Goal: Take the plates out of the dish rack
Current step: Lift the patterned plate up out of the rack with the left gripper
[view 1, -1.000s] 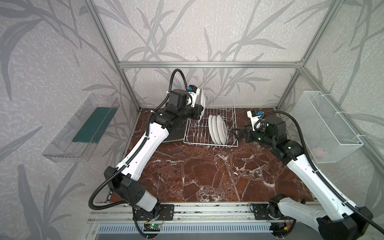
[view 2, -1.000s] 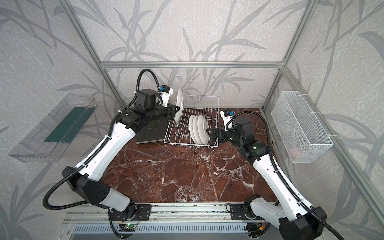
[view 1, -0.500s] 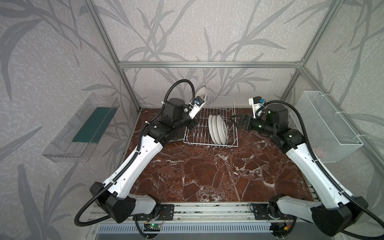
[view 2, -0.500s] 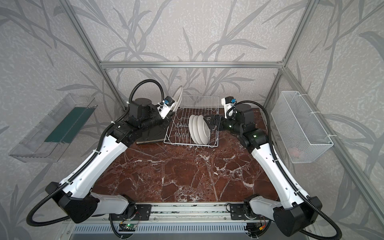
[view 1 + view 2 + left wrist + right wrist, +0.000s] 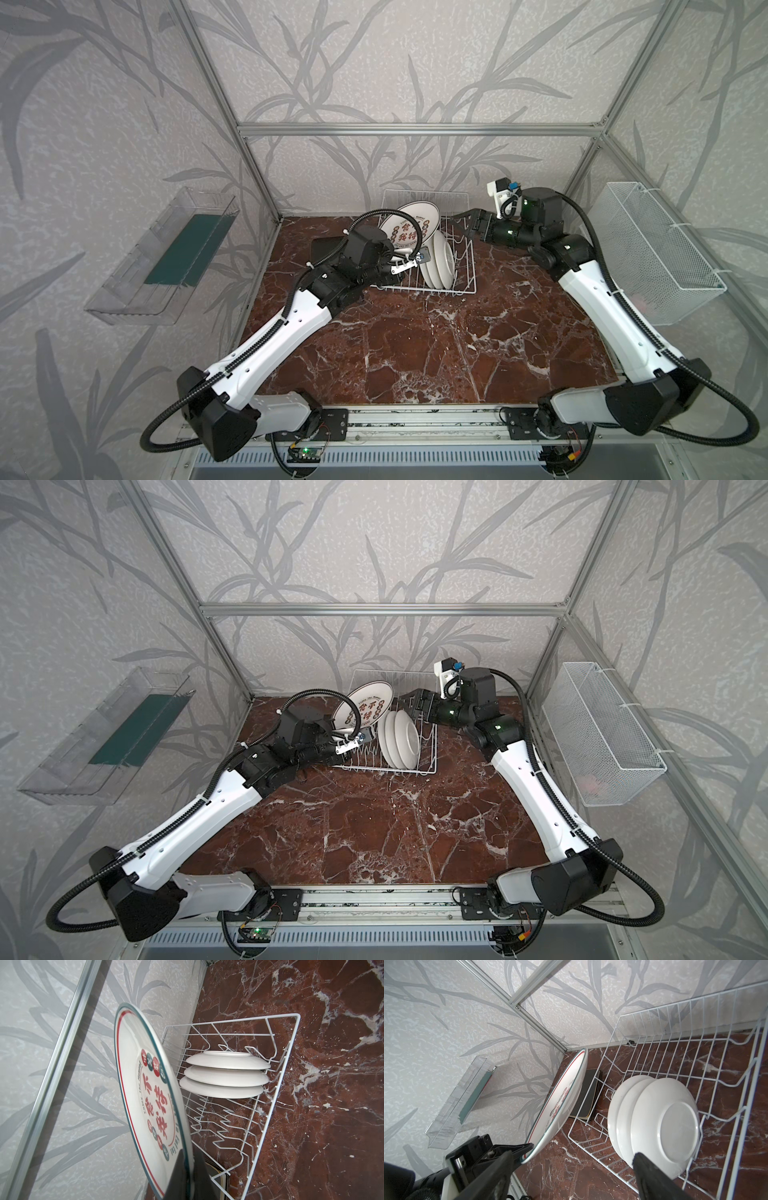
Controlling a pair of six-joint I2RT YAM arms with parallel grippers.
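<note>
Left jaws: clenched on the rim of a round plate [image 5: 149,1105] with red lettering. The plate is tilted and held clear of the dish rack [image 5: 432,291]. Right jaws: spread wide, nothing between them. The rack lies between the two pairs of jaws.

Progress (judged):
- Black square plates [image 5: 586,1093] lie stacked flat on the bench [image 5: 415,353], just beyond the left jaws and outside the rack. That part looks done.
- One round plate is out of the rack but not yet set down.
- Three white plates [image 5: 654,1126] stand on edge in the rack, directly ahead of the right jaws with their backs toward them. These remain.
- Estimate: past halfway.

Unclear:
- Stack count is not readable; only the edges show.
- The faces of the three racked plates are turned away, so no pattern can be confirmed.
- Where the left jaws bite is masked by arm and cable in both top views.
- In the right wrist view one right jaw overlaps the rim of the nearest racked plate. Cannot tell whether they touch or are apart.
</note>
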